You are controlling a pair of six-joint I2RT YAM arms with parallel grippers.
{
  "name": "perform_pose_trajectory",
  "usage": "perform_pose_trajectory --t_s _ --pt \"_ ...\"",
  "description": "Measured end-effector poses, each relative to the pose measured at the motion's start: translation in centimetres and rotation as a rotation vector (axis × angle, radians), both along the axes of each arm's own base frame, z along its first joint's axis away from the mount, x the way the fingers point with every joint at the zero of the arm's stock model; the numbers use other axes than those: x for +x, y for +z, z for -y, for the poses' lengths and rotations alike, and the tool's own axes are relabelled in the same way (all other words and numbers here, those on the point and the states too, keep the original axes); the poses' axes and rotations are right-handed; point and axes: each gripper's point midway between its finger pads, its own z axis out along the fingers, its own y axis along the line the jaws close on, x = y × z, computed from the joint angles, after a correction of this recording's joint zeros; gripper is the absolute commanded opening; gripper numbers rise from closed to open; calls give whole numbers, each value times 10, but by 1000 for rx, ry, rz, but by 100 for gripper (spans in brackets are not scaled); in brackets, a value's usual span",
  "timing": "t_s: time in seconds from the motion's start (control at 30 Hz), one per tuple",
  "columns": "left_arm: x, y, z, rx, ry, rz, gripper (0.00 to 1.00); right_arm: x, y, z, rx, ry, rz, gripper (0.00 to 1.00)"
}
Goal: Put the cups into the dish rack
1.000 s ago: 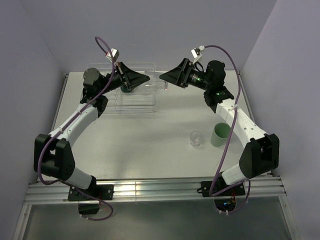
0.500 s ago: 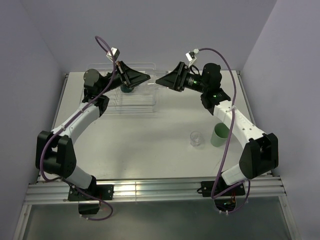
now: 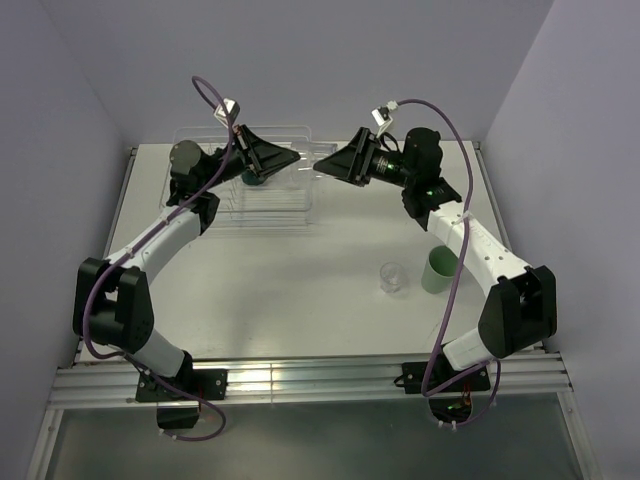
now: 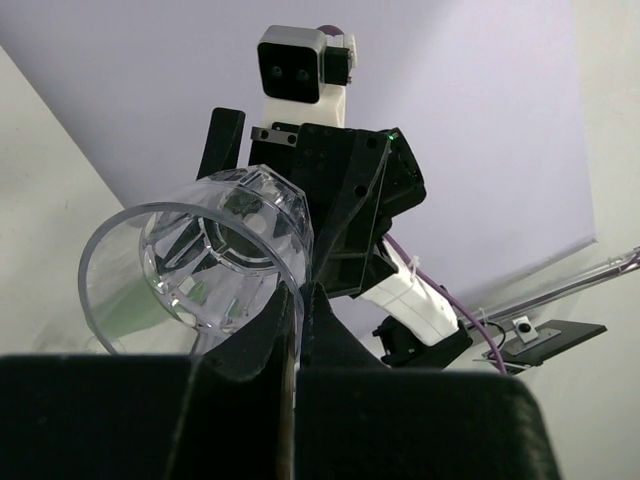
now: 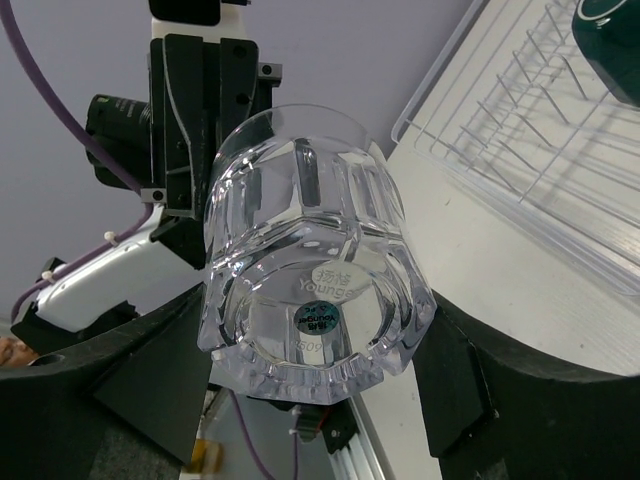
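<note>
A clear glass tumbler [image 3: 308, 169] hangs on its side in the air over the right end of the dish rack [image 3: 265, 207]. My left gripper [image 3: 296, 160] is shut on its rim, one finger inside and one outside [image 4: 298, 292]. My right gripper [image 3: 320, 166] faces it from the right. Its fingers sit against both sides of the tumbler's [image 5: 310, 270] thick base [image 5: 317, 305]. A dark green mug [image 3: 253, 177] stands in the rack [image 5: 520, 130]. On the table's right side stand a second clear tumbler [image 3: 393, 276] and a pale mint cup [image 3: 440, 268].
The rack's thin upright dividers [image 5: 560, 90] lie just below and left of the held tumbler. Purple cables [image 3: 455, 120] loop above both wrists. Walls close the table in at the back and on both sides.
My right gripper has moved left up to the tumbler held by my left gripper, and its jaws have narrowed around the base. The left arm has barely moved.
</note>
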Motion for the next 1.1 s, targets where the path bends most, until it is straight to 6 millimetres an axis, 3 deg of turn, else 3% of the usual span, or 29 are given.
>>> perform_pose_trajectory --t_s 0.13,0.23,0.5,0.67,0.9,1.0,1.1 --pt "2 -8 3 24 10 -3 43 1 -7 0 -26 -16 -4 0" --pt "2 -19 9 62 16 -22 60 2 -16 -1 -55 -28 -19 0" --pt "12 -33 5 168 127 -49 68 4 -29 3 -106 -62 -44 0" --pt "29 -35 -13 254 298 -78 72 6 -27 6 -125 -87 -35 0" --pt "61 -32 -80 453 676 -158 72 21 -14 13 -235 -193 -15 0" --pt "58 -27 -112 535 810 -169 73 38 4 3 -318 -260 34 0" --pt "46 -19 -134 597 890 -154 73 57 17 -21 -395 -295 86 0"
